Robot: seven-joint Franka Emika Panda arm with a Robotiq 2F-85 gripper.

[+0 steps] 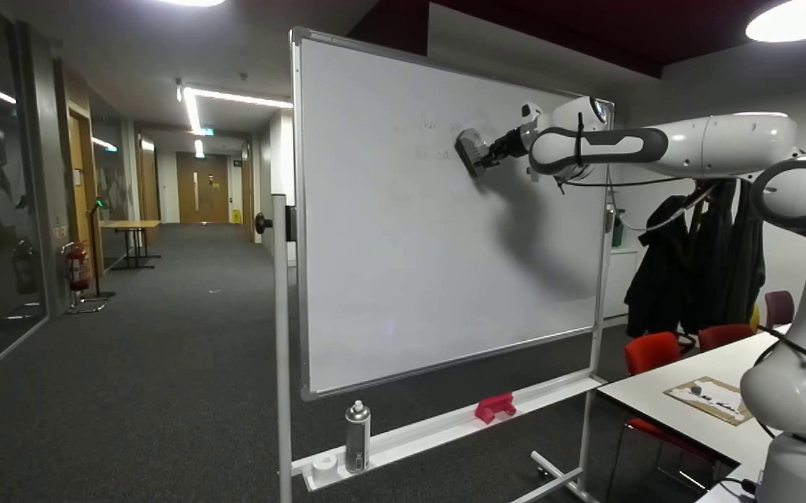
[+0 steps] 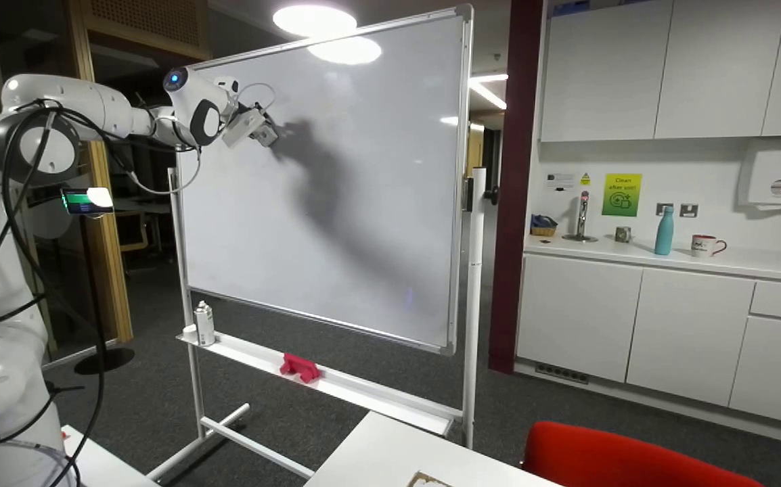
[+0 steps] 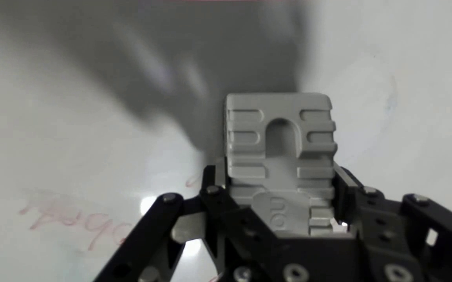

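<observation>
My gripper [image 3: 281,178] is shut on a grey ribbed eraser [image 3: 281,103], with one finger on each side of it. In an exterior view the eraser [image 1: 473,148] is tilted, its dark pad facing the whiteboard [image 1: 403,251]. It also shows in an exterior view as a small grey block [image 2: 265,134] close to the whiteboard [image 2: 377,223]. I cannot tell whether the pad touches the board. Red handwriting [image 3: 69,220] shows on the board at the lower left of the wrist view. Faint writing [image 1: 431,127] shows left of the eraser in an exterior view.
The board's lower tray holds a spray can [image 1: 357,436], a white roll [image 1: 324,467] and a red holder [image 1: 495,407]. A white table [image 1: 682,356] with red chairs [image 1: 653,351] stands by the arm's base. Dark coats [image 1: 696,258] hang behind. A counter [image 2: 634,256] stands beyond the board.
</observation>
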